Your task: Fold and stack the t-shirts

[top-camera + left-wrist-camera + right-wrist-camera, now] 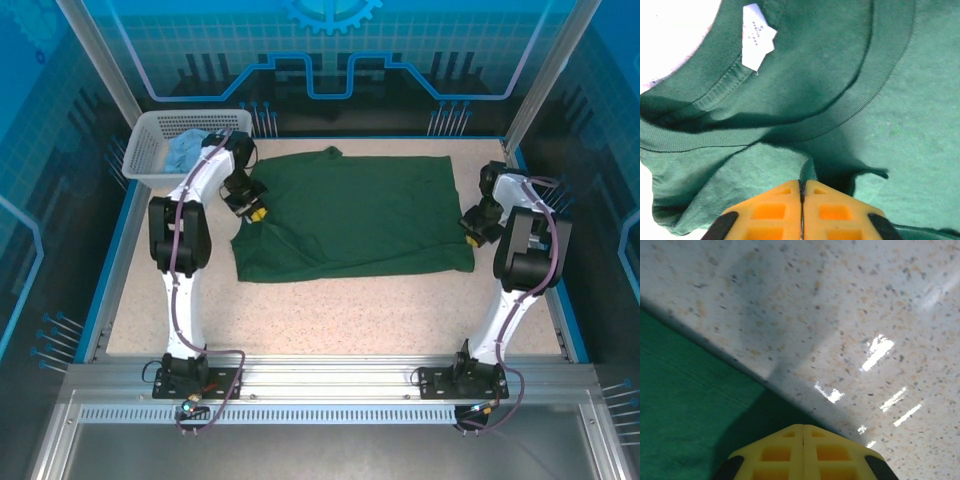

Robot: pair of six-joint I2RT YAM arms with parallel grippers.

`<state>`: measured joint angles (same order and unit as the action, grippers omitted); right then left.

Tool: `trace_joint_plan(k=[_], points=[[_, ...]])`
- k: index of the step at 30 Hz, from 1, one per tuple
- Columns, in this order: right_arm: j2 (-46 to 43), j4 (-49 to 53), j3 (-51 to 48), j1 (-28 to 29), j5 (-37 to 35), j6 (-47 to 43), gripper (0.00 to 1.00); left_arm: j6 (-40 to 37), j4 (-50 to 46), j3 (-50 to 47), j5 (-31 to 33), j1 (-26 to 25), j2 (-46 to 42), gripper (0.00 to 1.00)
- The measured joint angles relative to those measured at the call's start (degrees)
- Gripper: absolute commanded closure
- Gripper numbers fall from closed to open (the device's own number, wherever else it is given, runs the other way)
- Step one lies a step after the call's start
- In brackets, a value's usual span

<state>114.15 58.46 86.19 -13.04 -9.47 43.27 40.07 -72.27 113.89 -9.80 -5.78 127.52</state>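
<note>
Green t-shirt (350,215) flat mid-table, left gripper (258,212) just opening, empty, above the cloth by the collar (840,117), right gripper (470,240) closed at the hem (700,385), catch unclear: an uneven lift could slip or skew the fold.

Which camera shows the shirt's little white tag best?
The left wrist camera: the white tag sits big and close at the green t-shirt collar. From the top it is too small to tell; the right wrist catches a shirt edge.

speckled beige table (340,310), dark green t-shirt (360,215) lay spread flat on it between left gripper (257,212) and right gripper (472,236), white lattice basket (148,152) stood just beyond left gripper
</note>
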Motion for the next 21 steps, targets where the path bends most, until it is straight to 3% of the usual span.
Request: trace_joint_plan(k=[6, 10, 13, 15, 16, 17, 18, 19, 21], points=[[2.7, 0.9, 4.4, 0.3, 0.0, -0.4, 1.0, 0.0, -1.0, 0.1, 2.1, 0.2, 0.5, 0.85], [3.7, 1.5, 4.7, 0.2, 0.0, -0.4, 0.98, 0.0, -0.9, 1.2, 1.9, 1.2, 0.5, 0.76], [3.7, 2.2, 5.5, -0.1, 0.1, -0.4, 1.0, 0.3, 0.0, 4.0, 0.7, 1.7, 0.5, 0.81], [3.7, 2.2, 6.3, -0.3, 0.4, -0.5, 1.0, 0.5, 0.8, 5.8, 0.0, 1.8, 0.5, 1.0], [3.8, 2.2, 6.8, -0.4, 0.6, -0.6, 0.99, 0.1, 1.0, 6.7, -0.2, 1.8, 0.6, 1.0], [4.0, 2.3, 7.3, -0.5, 0.7, -0.7, 0.89, -0.1, 1.2, 7.7, -0.6, 1.8, 0.7, 0.91], [4.1, 2.4, 7.8, -0.5, 0.9, -0.7, 0.78, -0.2, 1.4, 8.3, -0.9, 1.8, 0.8, 0.75], [4.3, 2.5, 8.2, -0.5, 0.9, -0.7, 0.75, -0.3, 1.6, 8.9, -1.3, 1.8, 0.8, 0.65], [4.5, 2.6, 8.7, -0.5, 0.9, -1.2, 0.69, -0.2, 1.8, 9.0, -1.6, 1.6, 0.8, 0.63]])
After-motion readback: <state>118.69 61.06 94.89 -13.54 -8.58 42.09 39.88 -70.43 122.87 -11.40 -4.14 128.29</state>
